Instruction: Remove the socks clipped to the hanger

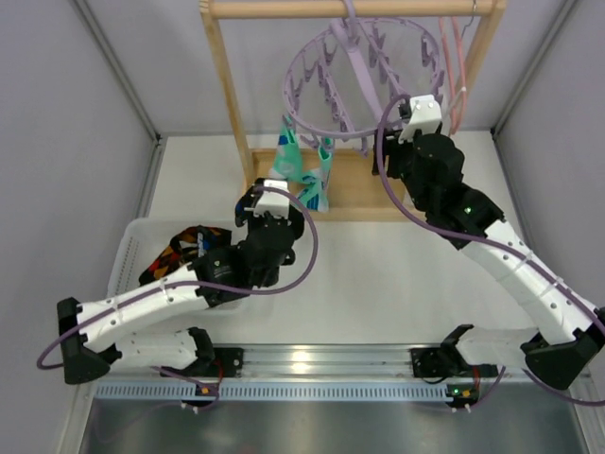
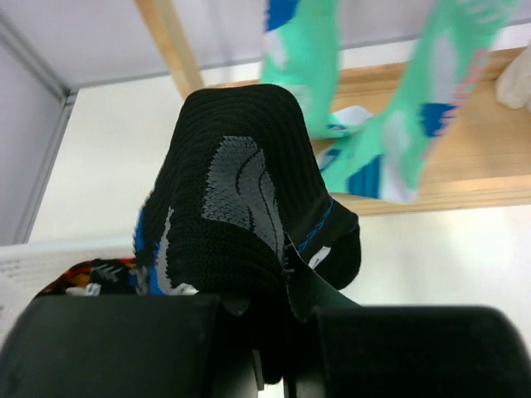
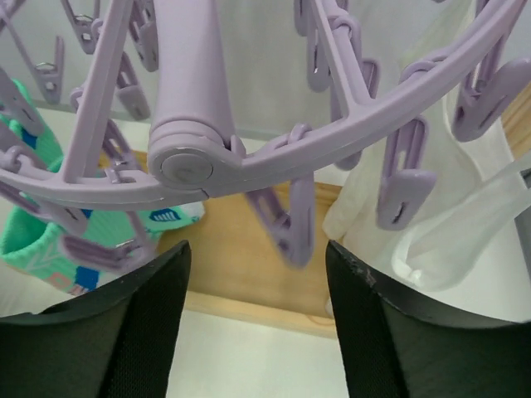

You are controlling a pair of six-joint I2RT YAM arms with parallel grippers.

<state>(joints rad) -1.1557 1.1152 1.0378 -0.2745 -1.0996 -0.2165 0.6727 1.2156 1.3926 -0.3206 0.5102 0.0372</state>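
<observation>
The left gripper [image 2: 278,348] is clamped on a black sock [image 2: 241,199] with grey and blue marks, near the white bin [image 1: 128,248], where brown patterned socks [image 1: 175,253] lie. Two teal-and-white socks [image 1: 317,175] hang from clips on the round lavender hanger [image 3: 187,166], which is hooked over a wooden rack [image 1: 227,90]. The right gripper [image 3: 255,282], fingers spread apart, sits at the hanger's outer rim, near a white cloth [image 3: 431,166].
</observation>
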